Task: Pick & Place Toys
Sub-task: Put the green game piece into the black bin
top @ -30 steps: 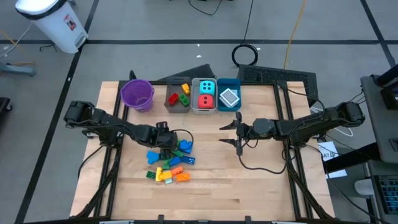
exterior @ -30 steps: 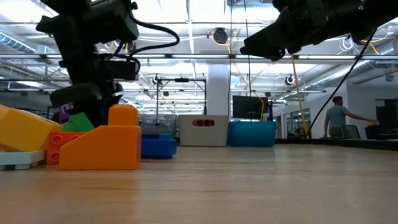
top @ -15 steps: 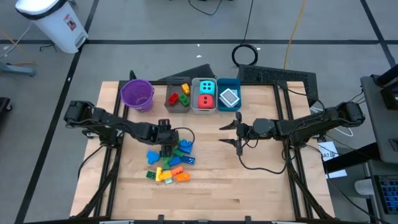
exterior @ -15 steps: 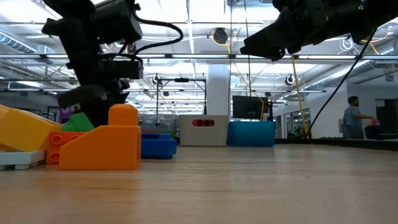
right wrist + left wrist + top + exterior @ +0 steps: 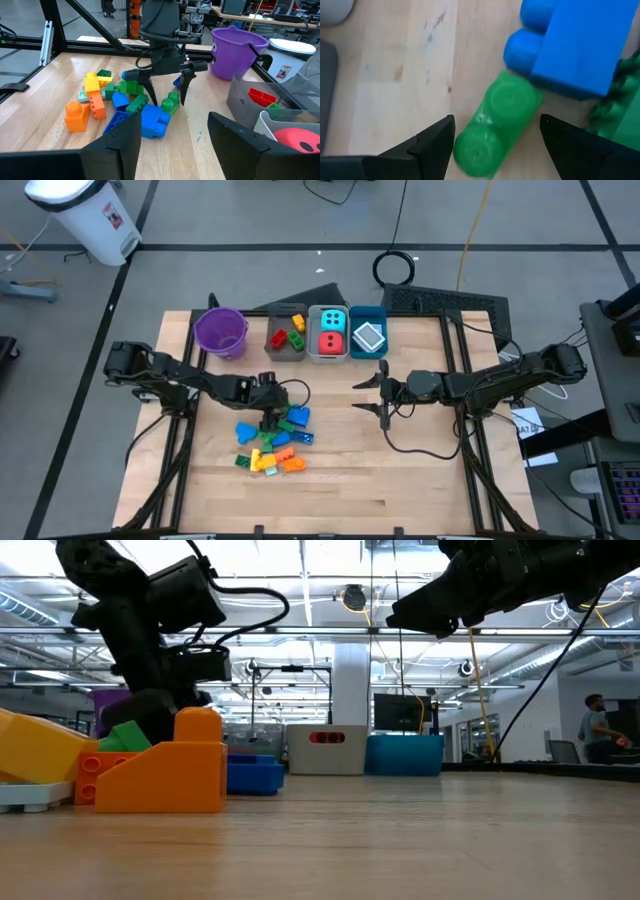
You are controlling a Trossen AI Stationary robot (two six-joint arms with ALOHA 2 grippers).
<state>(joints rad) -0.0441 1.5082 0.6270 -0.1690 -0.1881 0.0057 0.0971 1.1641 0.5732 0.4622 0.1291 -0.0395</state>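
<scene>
1. Left gripper [image 5: 270, 408]: hanging low over the far edge of the loose brick pile, left of the tabletop's middle. Its fingers are standing apart, straddling a small green brick [image 5: 497, 122] that is lying flat on the wood; nothing is clamped yet.
2. Green brick, further: it is touching a larger blue brick [image 5: 575, 45] and sitting at the pile's far edge, the side facing the bins.
3. Right gripper [image 5: 383, 394]: waiting above the bare wood right of the tabletop's middle, fingers apart and carrying nothing.
4. Loose pile [image 5: 272, 442]: blue, green, yellow and orange bricks are lying together, well short of the near edge. These are still waiting to be moved.
5. Grey bin [image 5: 285, 336]: sitting along the far edge and already holding a few bricks, red, yellow and green.
6. White bin [image 5: 328, 333]: sitting just right of the grey one, holding the cyan die [image 5: 332, 319] and the red die [image 5: 330, 342].
7. Blue bin [image 5: 368, 332]: sitting rightmost in the row, holding a small white flat piece [image 5: 369, 336].
8. Purple bucket [image 5: 220, 332]: standing toward the far left corner; its contents cannot be told.
9. Progress, as a judgement: sorting is partly done, with both dice and a few bricks binned, while most bricks remain on the wood.
</scene>
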